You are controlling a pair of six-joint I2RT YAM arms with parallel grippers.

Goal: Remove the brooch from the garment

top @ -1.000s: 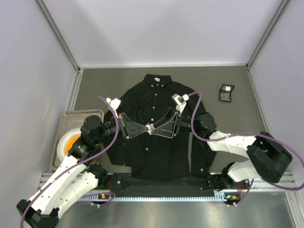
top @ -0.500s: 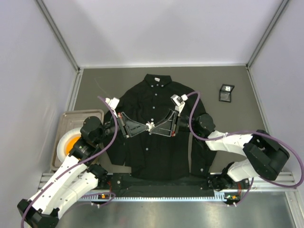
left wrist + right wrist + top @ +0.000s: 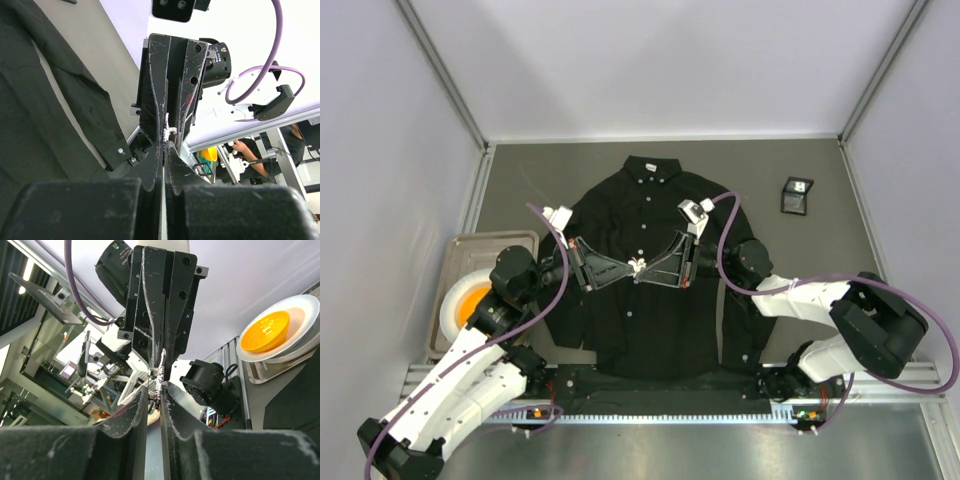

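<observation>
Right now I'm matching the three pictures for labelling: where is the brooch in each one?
Top external: brooch mid-picture, over the garment.
Left wrist: brooch at centre, just above the left gripper tips.
Right wrist: brooch at centre, at the right gripper tips.
Shared landmark: the spot where both grippers' tips meet.

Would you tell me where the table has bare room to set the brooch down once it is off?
Bare table lies right of the garment, below the black box, and along the back wall either side of the collar. Mid-shirt is crowded: left hand and right hand meet at the brooch; the tray fills the left.
</observation>
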